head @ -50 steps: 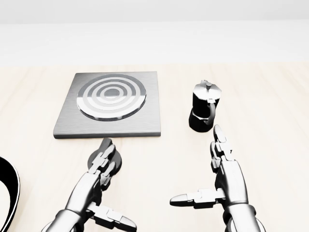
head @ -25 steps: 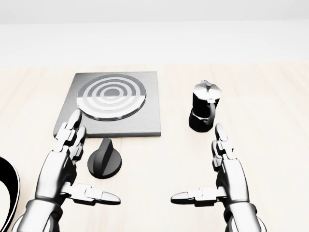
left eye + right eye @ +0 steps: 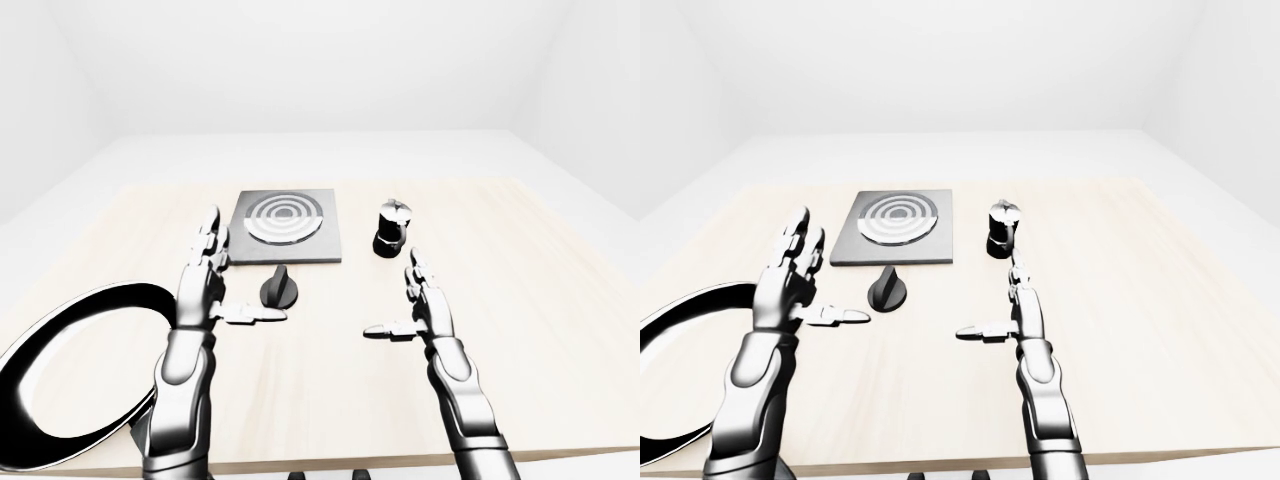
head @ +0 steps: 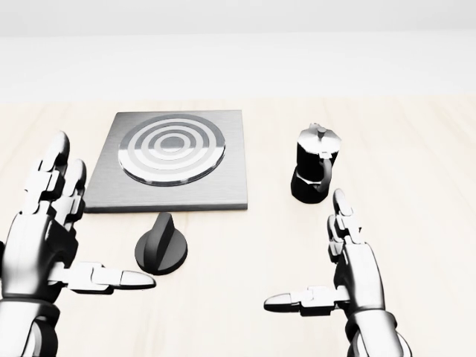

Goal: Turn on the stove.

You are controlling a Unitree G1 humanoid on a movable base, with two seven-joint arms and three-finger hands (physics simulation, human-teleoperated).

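The stove is a square grey hotplate (image 4: 171, 160) with ring markings, lying on the wooden table (image 4: 245, 253). Its black knob (image 4: 161, 245) stands just below the plate's lower edge, its ridge pointing up and slightly right. My left hand (image 4: 95, 223) is open, to the left of the knob and apart from it, with its fingers (image 4: 53, 175) up and its thumb pointing right below the knob. My right hand (image 4: 305, 249) is open and empty at the lower right, with its thumb pointing left.
A black moka pot (image 4: 316, 172) stands right of the hotplate, just above my right hand's fingers. A large black ring-shaped object (image 3: 110, 294) lies at the table's left side. The table's near edge (image 3: 330, 462) runs along the bottom of the left-eye view.
My left hand has moved left, from over the knob to beside it, uncovering the knob. The right hand has barely moved. The camera is still.
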